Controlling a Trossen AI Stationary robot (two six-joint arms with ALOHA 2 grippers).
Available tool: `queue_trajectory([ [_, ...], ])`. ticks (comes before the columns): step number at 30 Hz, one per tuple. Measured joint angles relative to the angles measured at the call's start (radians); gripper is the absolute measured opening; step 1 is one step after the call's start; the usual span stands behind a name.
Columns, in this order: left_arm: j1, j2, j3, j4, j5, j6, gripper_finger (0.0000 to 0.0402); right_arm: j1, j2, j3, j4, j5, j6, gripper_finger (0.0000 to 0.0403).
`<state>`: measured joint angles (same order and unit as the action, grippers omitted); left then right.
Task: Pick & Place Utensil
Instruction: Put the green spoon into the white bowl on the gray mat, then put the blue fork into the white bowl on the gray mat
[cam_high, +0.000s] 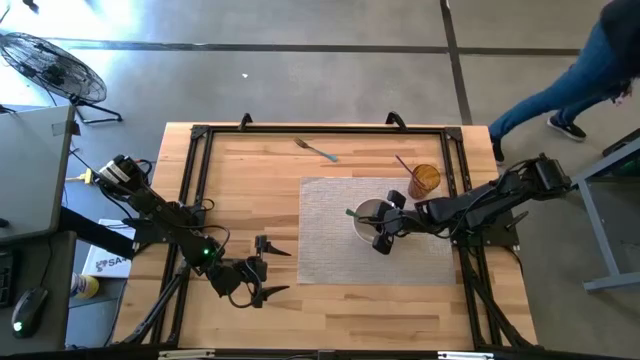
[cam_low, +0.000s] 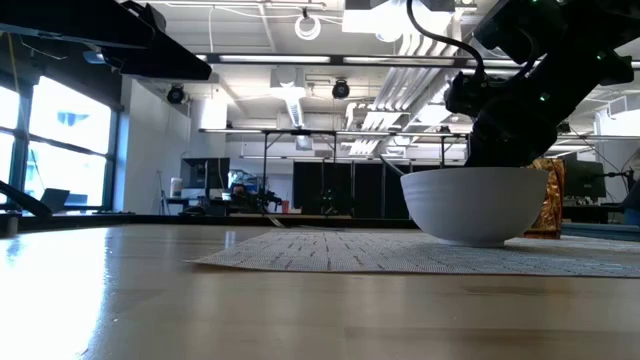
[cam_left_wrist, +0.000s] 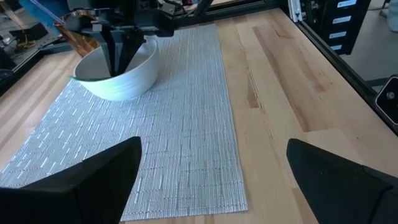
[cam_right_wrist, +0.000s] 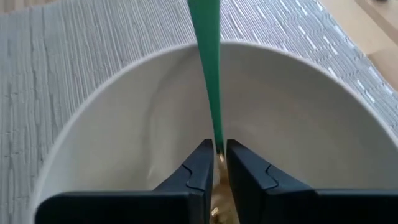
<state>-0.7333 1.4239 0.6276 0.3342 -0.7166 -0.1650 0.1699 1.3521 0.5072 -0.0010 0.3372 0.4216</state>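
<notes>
A white bowl (cam_high: 366, 213) stands on a grey placemat (cam_high: 330, 240); it also shows in the low view (cam_low: 478, 205) and in the left wrist view (cam_left_wrist: 121, 71). My right gripper (cam_high: 383, 226) reaches into the bowl from the table's right and is shut on a green utensil (cam_right_wrist: 208, 68). The utensil's free end (cam_high: 350, 212) pokes out over the bowl's left rim. A metal fork (cam_high: 315, 150) lies flat on the bare wood near the far edge. My left gripper (cam_high: 268, 268) waits open near the table's near-left, touching nothing. My right gripper pinches the flat green handle (cam_right_wrist: 217, 138) of the utensil between its two fingertips (cam_right_wrist: 200, 163), inside the bowl. The fingers slant down from the table's right and lie along the handle. The handle runs away from them, up over the bowl's rim; the fingers hide its other end.
An amber cup (cam_high: 425, 180) with a thin stick in it stands on the mat's far-right corner, close behind the bowl. A black frame (cam_high: 200, 140) rims the table. Bare wood (cam_high: 250, 190) lies left of the mat. A person's legs (cam_high: 560, 95) show beyond the far-right corner.
</notes>
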Motion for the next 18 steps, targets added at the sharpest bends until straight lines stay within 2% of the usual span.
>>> queue_trajectory([
  [12, 0.000, 0.000, 0.000, 0.000, 0.000, 0.000, 0.0396, 0.000, -0.024, 0.031, -0.048, -0.004, 0.003, 0.0080],
  [18, 0.000, 0.000, 0.000, 0.001, 0.000, 0.000, 0.0396, 0.021, -0.099, 0.156, -0.257, 0.016, -0.021, 0.0087],
])
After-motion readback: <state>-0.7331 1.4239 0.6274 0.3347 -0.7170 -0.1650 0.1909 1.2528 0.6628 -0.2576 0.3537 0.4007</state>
